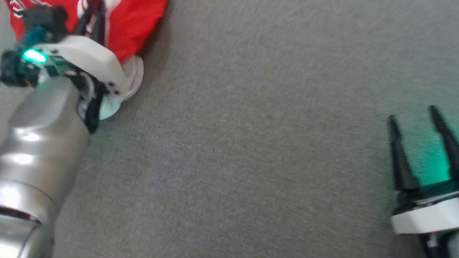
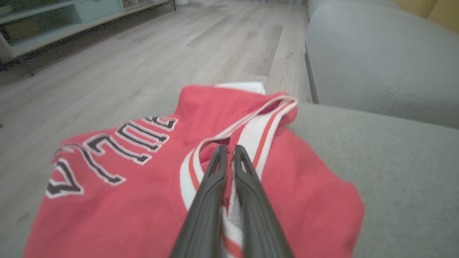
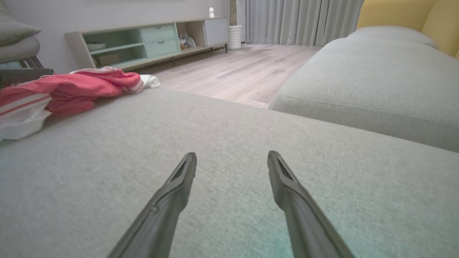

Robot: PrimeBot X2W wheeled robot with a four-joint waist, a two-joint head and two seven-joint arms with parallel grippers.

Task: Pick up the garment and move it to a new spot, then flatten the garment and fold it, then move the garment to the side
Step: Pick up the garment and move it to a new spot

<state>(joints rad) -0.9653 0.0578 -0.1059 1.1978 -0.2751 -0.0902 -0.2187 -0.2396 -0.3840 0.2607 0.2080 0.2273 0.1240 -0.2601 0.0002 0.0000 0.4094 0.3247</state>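
The garment [image 1: 138,6] is pinched at its white-striped trim by the closed left gripper [image 2: 230,148], with its bulk bunched just ahead. The right gripper [image 1: 413,114], spread wide and empty, is held well apart over the grey cushion [image 1: 253,151].

Head cam steeply down on grey cushion [image 1: 253,151], left wrist cam close over garment [image 2: 143,200], right wrist cam low, farther off, all sharing garment
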